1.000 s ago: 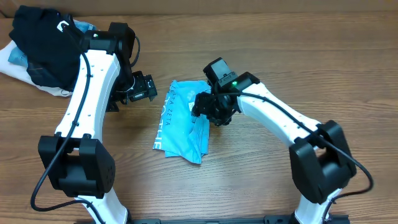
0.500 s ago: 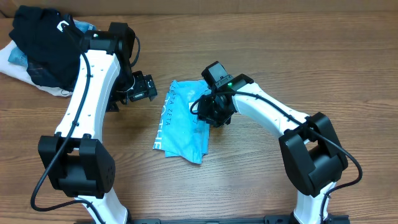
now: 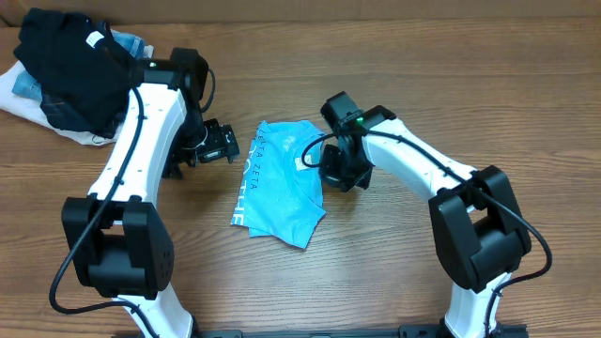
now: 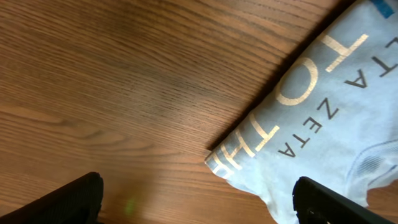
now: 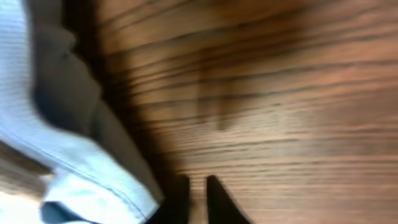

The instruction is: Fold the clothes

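From overhead, the folded sky-blue shirt (image 3: 277, 188) lies on the wooden table (image 3: 423, 84) between the two grippers. Its long axis runs from the far side toward the arm bases, across the line that joins the jaws. The right gripper (image 3: 340, 169) sits down at the shirt's right edge, close to a small white label (image 3: 302, 161). The left gripper (image 3: 218, 143) hangs just beside the upper left corner, apart from the cloth. The right arm looks the nearer one to me. A black garment (image 3: 66, 70) is heaped well off beyond the left arm.

In the left wrist view, the left gripper (image 4: 198, 205) is spread wide and holds nothing, with bare table (image 4: 112, 81) between its fingers (image 4: 68, 199). The shirt (image 4: 323, 118) lies ahead of the jaws and off to one side. Its folded corner points toward them, and the pale lettering (image 4: 292, 106) runs along the near edge.

The right wrist view is blurred. The right gripper (image 5: 196, 196) has its fingers (image 5: 217, 202) drawn nearly together, leaving only a thin slit with wood grain showing through. The shirt (image 5: 56, 124) bunches just beside one finger (touching it, as far as I can make out), and I see no cloth caught between the tips. My guess is that any further fold depends on that right-hand edge being carried across the long axis toward the left jaws.
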You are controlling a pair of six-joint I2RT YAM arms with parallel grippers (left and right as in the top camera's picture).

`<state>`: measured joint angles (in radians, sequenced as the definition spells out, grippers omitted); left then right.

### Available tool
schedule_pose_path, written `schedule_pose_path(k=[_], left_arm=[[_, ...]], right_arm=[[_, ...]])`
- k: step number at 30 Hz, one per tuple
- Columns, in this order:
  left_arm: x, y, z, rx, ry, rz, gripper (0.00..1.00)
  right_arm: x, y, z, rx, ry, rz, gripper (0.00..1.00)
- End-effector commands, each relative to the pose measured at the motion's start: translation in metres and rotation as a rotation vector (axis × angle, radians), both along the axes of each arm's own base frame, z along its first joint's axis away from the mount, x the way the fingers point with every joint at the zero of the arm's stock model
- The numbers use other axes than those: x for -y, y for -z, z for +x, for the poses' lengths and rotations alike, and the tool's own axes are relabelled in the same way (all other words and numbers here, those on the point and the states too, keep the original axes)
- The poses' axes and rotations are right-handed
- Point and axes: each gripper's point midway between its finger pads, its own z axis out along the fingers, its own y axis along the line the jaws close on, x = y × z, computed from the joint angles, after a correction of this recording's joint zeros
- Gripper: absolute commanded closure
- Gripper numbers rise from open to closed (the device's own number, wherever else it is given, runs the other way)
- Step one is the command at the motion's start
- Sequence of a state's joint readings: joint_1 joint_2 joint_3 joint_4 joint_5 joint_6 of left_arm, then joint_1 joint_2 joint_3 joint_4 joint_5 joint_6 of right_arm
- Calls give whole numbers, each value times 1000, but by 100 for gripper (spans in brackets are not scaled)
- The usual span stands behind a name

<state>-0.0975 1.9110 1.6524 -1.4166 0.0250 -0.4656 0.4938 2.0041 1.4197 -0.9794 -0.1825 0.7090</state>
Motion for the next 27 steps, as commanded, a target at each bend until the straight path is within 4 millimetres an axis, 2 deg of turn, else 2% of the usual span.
schedule_pose_path(k=[1,5,7,8,9,10,14,19,27], left_arm=[[-1,1,-2,9,-1,5,0],[6,4,6,38,40,-36,0],[21,7,14,78,124,-123,0],[27,8,17,94,156,-162,0],[37,13,20,120,202,-219,0],[41,16,22,132,219,-242,0],[46,35,25,161,239,-270,0],[59,55,22,187,312,-361,0],[75,68,23,182,341,-462,0]], right_arm=[[8,3,0,-6,7,-32,83],[19,0,-2,-35,28,-52,75],[27,-4,1,-43,41,-63,61],[30,-5,2,-46,46,-63,50],[34,-9,6,-46,27,-51,14],[39,-10,7,-47,18,-48,1],[58,-13,10,-76,34,-26,0],[75,-22,20,-96,34,158,0],[109,-25,23,-111,69,187,0]])
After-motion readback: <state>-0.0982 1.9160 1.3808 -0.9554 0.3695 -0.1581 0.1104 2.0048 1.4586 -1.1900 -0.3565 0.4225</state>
